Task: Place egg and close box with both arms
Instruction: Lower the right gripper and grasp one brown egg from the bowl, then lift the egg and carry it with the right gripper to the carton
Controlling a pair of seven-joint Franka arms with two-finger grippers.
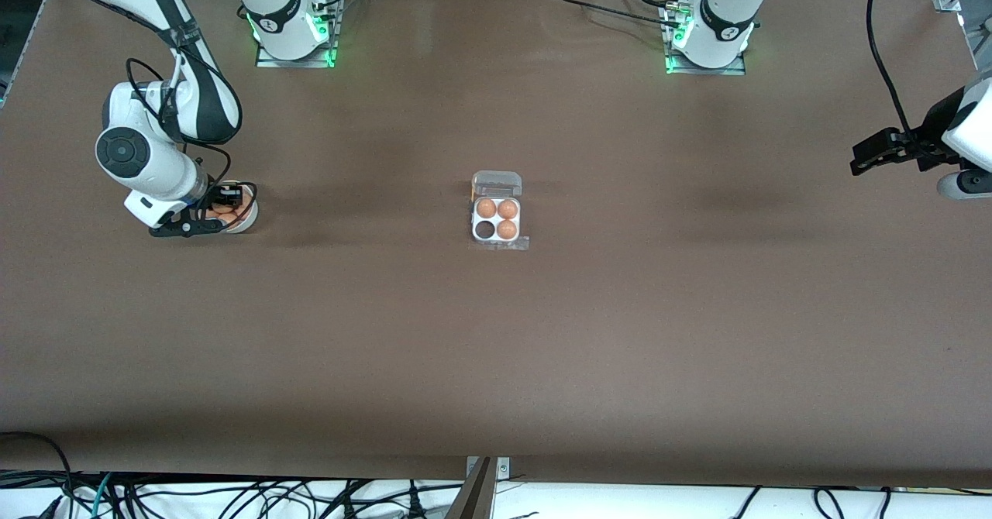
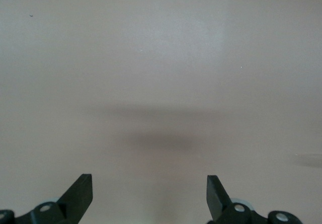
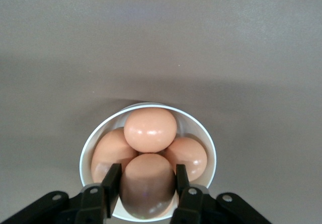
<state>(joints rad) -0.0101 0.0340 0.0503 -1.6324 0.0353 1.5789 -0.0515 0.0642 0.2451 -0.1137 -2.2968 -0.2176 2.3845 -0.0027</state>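
Clear box (image 1: 497, 221) mid-table, lid open, three brown eggs, one cell empty.

- Even, bright overhead light falls on the matte brown table (image 1: 496, 333), with soft dark bands of shadow across its middle.
- Small glossy highlights sit on the smooth tan eggs (image 3: 150, 129) in the round white bowl (image 3: 207, 142).
- The left wrist view looks washed out and pale, with one blurred shadow.

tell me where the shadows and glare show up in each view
Front view: soft dark shadow bands cross the brown table beside the box. Left wrist view: a blurred shadow lies on the bare table between the open left end effector fingers. Right wrist view: a small highlight glints on the top egg in the bowl.
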